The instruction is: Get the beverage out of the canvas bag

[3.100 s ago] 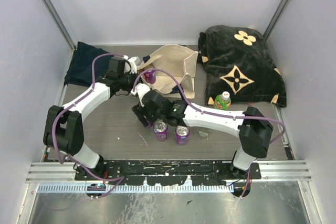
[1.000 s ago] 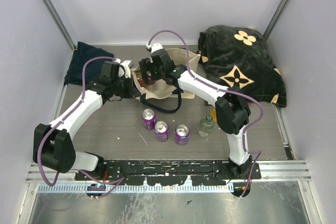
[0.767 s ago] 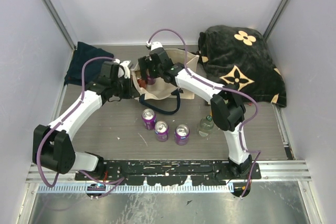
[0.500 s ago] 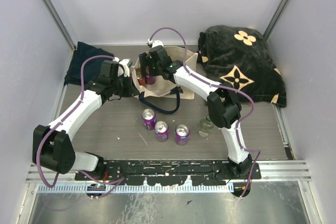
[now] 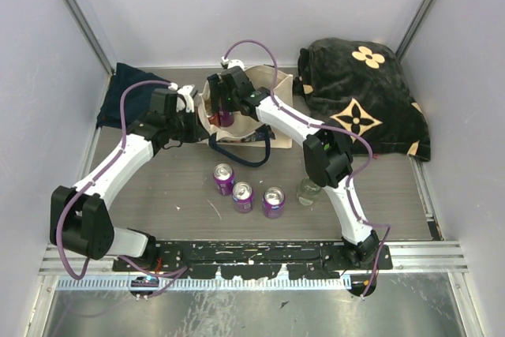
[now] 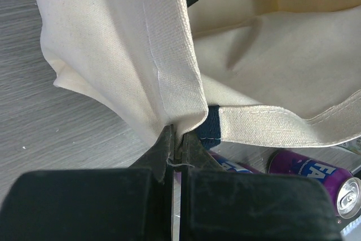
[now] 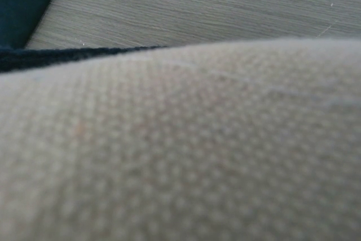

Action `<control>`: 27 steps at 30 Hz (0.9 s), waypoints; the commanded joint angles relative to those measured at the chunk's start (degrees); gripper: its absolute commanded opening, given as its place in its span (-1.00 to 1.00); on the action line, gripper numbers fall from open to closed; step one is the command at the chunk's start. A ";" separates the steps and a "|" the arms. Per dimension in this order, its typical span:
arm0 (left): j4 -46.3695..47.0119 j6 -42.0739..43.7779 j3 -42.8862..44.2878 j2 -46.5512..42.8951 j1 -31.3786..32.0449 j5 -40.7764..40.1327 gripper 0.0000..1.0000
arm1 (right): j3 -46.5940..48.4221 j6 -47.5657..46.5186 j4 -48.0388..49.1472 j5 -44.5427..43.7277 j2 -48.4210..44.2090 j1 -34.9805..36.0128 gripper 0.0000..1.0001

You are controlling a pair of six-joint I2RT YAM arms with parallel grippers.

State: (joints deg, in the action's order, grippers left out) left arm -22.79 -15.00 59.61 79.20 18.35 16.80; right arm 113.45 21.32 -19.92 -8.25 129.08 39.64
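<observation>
The cream canvas bag with navy handles stands at the back middle of the table, its mouth facing up. My left gripper is shut on the bag's rim; the left wrist view shows the jaws pinching a fold of canvas. My right gripper reaches into the bag's mouth, next to a purple can inside. The right wrist view shows mostly blurred canvas, and its fingers are hidden.
Three purple cans and a clear bottle stand on the table in front of the bag. A black bag with tan flowers lies at back right. A navy cloth lies at back left.
My right arm left the cans at the front, one more can now standing there, and swung to the bag. In the last second it pushed further left into the mouth. The left gripper kept its hold.
</observation>
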 commanded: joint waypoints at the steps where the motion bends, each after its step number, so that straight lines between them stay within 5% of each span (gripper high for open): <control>1: -6.95 0.51 -0.73 1.96 -0.25 -0.58 -0.99 | 4.51 1.18 -1.28 -3.03 3.76 -0.66 0.73; 12: -6.39 0.33 -1.58 2.42 -0.31 0.56 -0.99 | 0.30 5.01 3.99 -4.88 2.67 -0.79 0.57; 18: -6.06 0.25 -2.12 2.12 -0.26 0.92 -0.99 | -4.86 7.53 8.58 -8.54 -2.42 -0.72 0.86; 27: -6.04 0.44 -1.81 2.53 -0.27 1.64 -0.99 | -7.34 14.31 13.01 -11.70 -4.30 -0.79 0.93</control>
State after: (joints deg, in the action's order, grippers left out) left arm -21.12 -15.03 59.68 80.31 18.09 17.58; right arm 107.87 29.91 -10.92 -13.52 128.57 40.07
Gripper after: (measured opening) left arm 0.030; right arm 0.963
